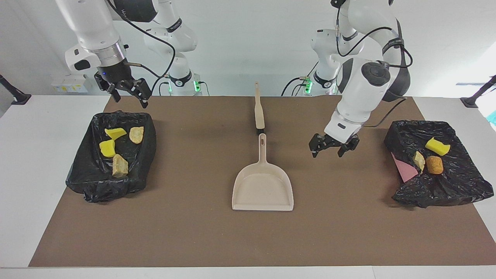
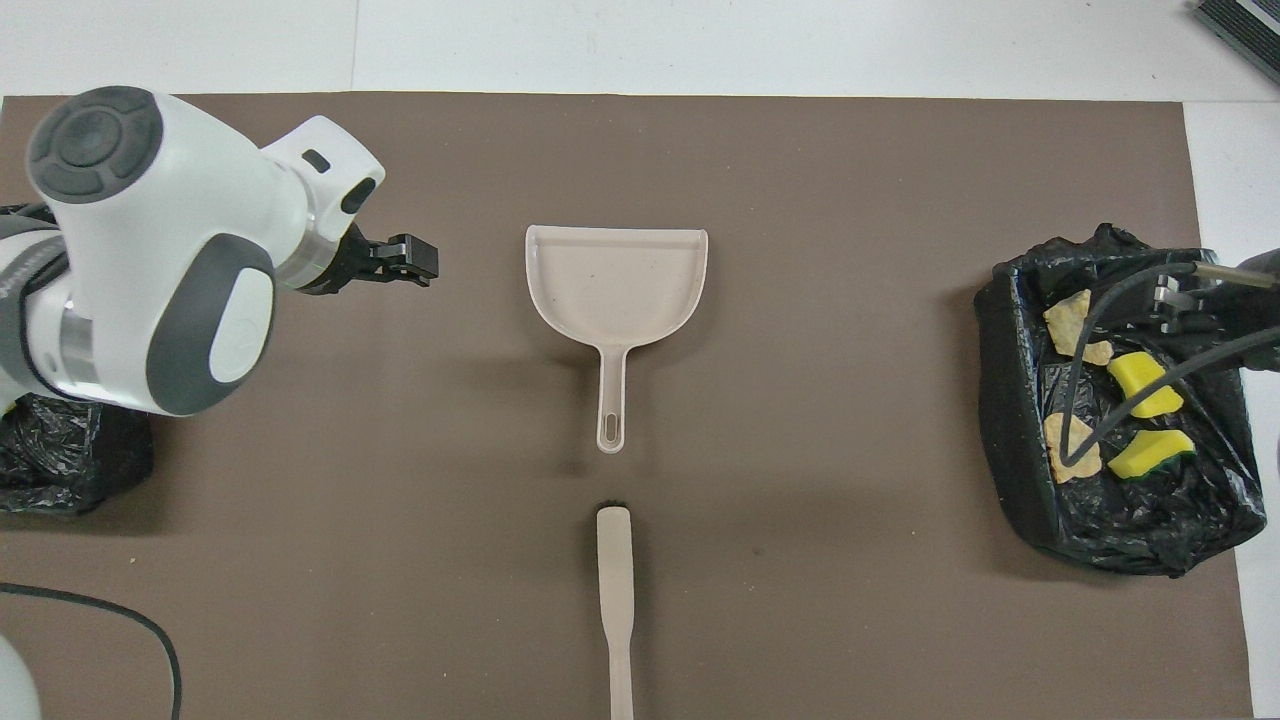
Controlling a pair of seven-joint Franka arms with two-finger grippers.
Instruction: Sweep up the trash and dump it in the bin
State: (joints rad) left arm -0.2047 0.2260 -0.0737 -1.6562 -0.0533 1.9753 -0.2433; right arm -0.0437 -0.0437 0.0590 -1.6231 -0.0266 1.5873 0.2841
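Trash [image 1: 116, 149] lies in both bins; no readable writing shows.

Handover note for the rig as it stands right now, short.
Left gripper: open, holding nothing, over the bare mat between the dustpan and the bin at the left arm's end.
Right gripper: open, holding nothing, waiting over the bin at the right arm's end.
Dustpan: flat mid-table, nothing in it. Brush lies just nearer the robots, in line with its handle.
Trash: four pieces in the right-end bin, three in the left-end bin. None visible on the mat.
Done: sweeping and dumping look finished.
Left: probably just retracting the arms.
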